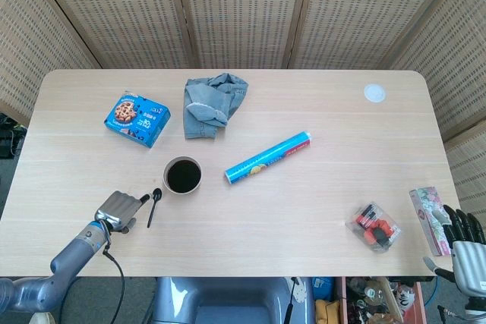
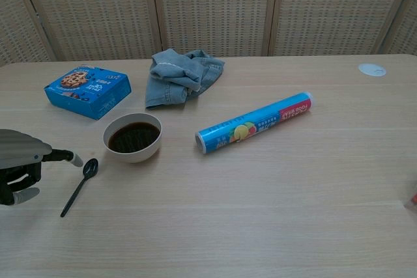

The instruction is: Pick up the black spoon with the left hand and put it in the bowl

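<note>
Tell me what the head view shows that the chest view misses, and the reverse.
Head view only: the right hand off the table's right edge, a pink box and a red packet nearby. Chest view only: nothing extra, just a closer, lower angle. Both: the left hand beside the spoon, the bowl, blue cookie box, blue cloth, blue roll and white disc.

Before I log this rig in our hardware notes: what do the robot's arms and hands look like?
The left arm is blue-grey metal with a thin black cable beside it. The left hand has a ribbed silver-grey back and dark fingers with pale tips. The right hand is black-fingered above a pale grey palm; its arm is out of view.
</note>
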